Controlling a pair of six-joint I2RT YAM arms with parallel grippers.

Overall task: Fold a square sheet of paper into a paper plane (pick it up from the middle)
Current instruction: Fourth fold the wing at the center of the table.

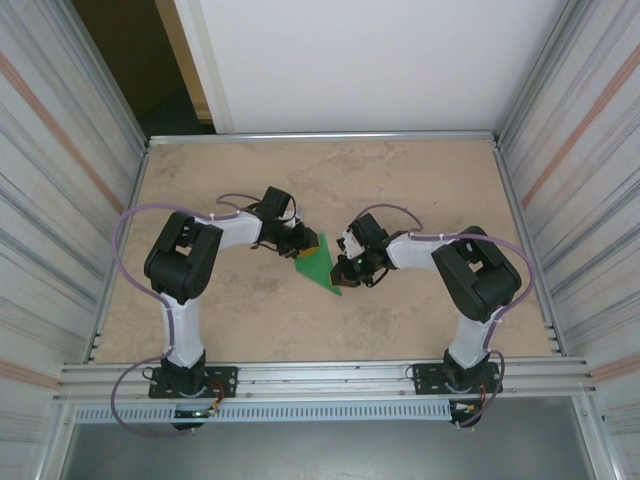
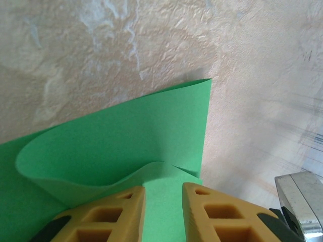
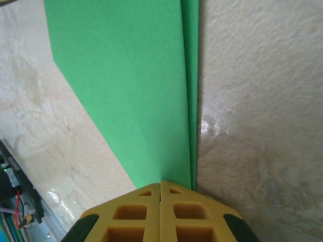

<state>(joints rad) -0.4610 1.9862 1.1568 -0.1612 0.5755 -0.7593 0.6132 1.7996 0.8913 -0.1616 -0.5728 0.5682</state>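
Green paper (image 1: 322, 265), folded to a narrow pointed shape, lies flat near the middle of the desk (image 1: 400, 190) between the two arms, its sharp tip toward the near edge. The left tool (image 1: 300, 243) sits at the paper's wide far end with its yellow fingers (image 2: 108, 212) apart, flat green sheet showing in the gap between them and a loose flap curling up just in front. The right tool (image 1: 348, 270) is at the pointed end with its fingers (image 3: 136, 212) pressed together, the folded edge running straight to their tips; whether paper is pinched between them I cannot tell.
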